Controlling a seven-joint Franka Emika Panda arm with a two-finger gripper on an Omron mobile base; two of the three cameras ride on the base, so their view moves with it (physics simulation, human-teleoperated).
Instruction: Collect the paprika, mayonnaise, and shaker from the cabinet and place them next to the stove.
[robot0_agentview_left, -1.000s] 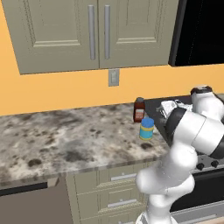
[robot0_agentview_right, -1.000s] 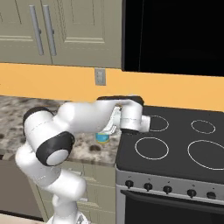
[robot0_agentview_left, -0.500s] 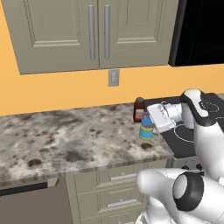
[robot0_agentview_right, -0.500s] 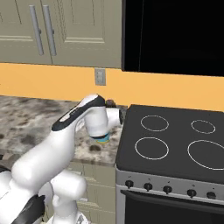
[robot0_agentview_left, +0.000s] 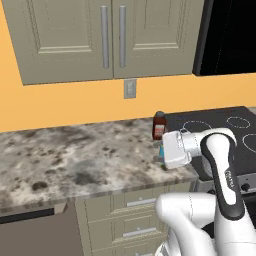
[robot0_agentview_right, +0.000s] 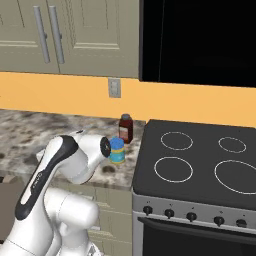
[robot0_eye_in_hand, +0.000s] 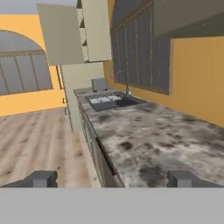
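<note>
Just behind the tool (robot0_eye_in_hand: 112, 178), on the counter (robot0_agentview_left: 75, 160) beside the stove (robot0_agentview_right: 200, 165): the mayonnaise (robot0_agentview_right: 118, 150), upright, blue lid on top, long axis vertical, largely hidden by the white hand in the left base view. A little farther behind the tool, toward the wall: the paprika (robot0_agentview_left: 159, 125), also upright, dark cap up, pale label facing the room, near the mayonnaise but apart from it, close to the stove's left edge. Tool turned away from both, aimed along the length of the counter, level with its top. Fingertips (robot0_eye_in_hand: 43, 178) spread wide at the bottom corners of the hand view, nothing between them, nothing held. Ahead of the tool, far down the counter: a sink (robot0_eye_in_hand: 109, 101) with a curved faucet (robot0_eye_in_hand: 123, 81), and beyond it a small grey toaster (robot0_eye_in_hand: 99, 84). Above the tool, on the wall: the cabinet (robot0_agentview_left: 107, 37), both panelled doors closed, grey bar handles (robot0_agentview_left: 104, 36) vertical. Below the cabinet, a grey wall outlet (robot0_agentview_left: 130, 88). Shaker not made out anywhere.
</note>
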